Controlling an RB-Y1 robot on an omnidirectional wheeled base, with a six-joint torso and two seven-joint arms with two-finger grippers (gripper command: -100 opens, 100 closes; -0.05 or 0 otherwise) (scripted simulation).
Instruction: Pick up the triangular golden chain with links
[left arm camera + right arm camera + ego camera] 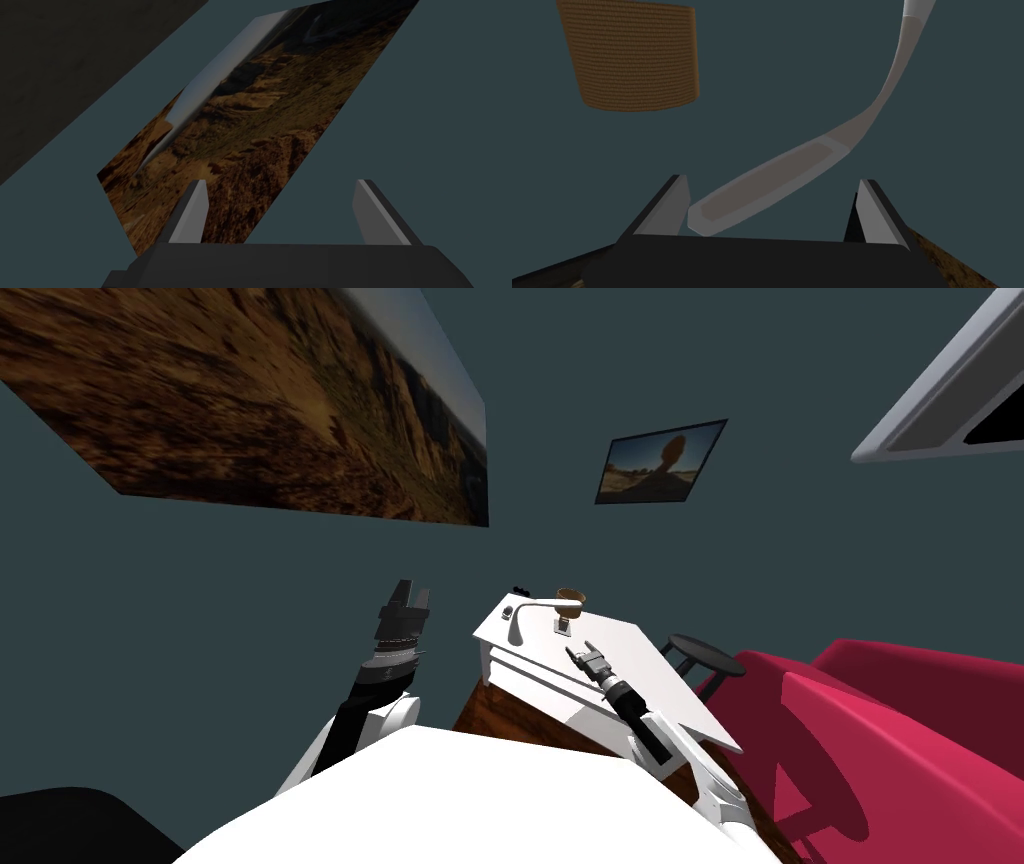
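Head view: right hand hovers over the white bench at frame centre. A small pale-and-tan thing lies on the top just beyond its fingertips, beside the lamp, too small to tell whether it is the chain; left hand is raised left of the bench. Right wrist view adds: right hand spread wide, the lamp's curved grey arm rising from between the fingers, woven brown basket upper left; left wrist view: left hand equally wide.
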